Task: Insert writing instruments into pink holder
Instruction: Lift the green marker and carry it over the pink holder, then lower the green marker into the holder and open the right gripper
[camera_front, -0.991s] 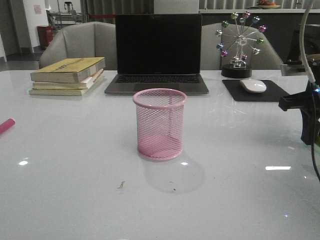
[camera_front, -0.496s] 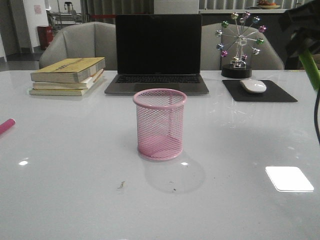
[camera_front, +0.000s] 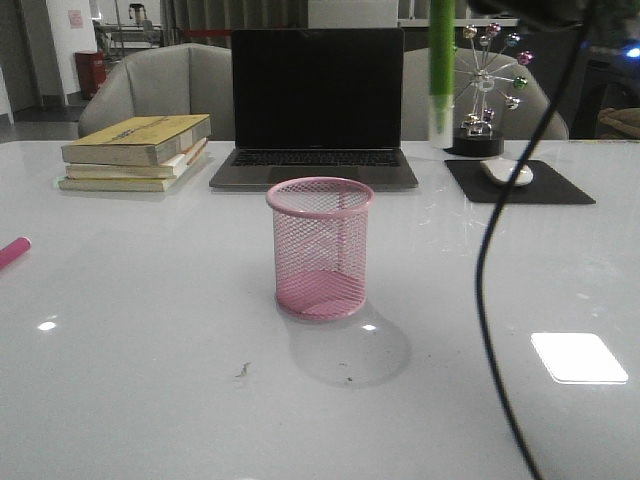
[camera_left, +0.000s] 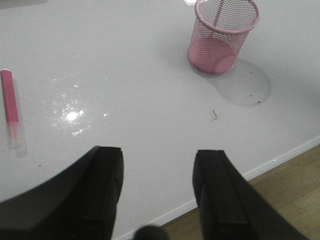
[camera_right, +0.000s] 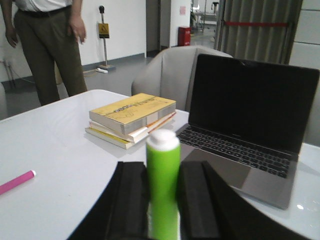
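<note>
The pink holder stands upright at the table's middle, with nothing inside that I can see. A lime green marker hangs upright, white tip down, high above the table to the right of the holder. My right gripper is shut on it; in the front view the gripper is cut off by the top edge. A magenta marker lies flat at the table's left edge. My left gripper is open over the table's near edge, holding nothing.
Behind the holder stand an open laptop, a stack of books at the left, a mouse on a black pad and a ferris-wheel ornament at the right. A black cable hangs across the right. A person stands beyond the table.
My right arm has risen from the right edge and swung left with the green marker, which now hangs upright over the table to the right of the holder. The left side is unchanged.
</note>
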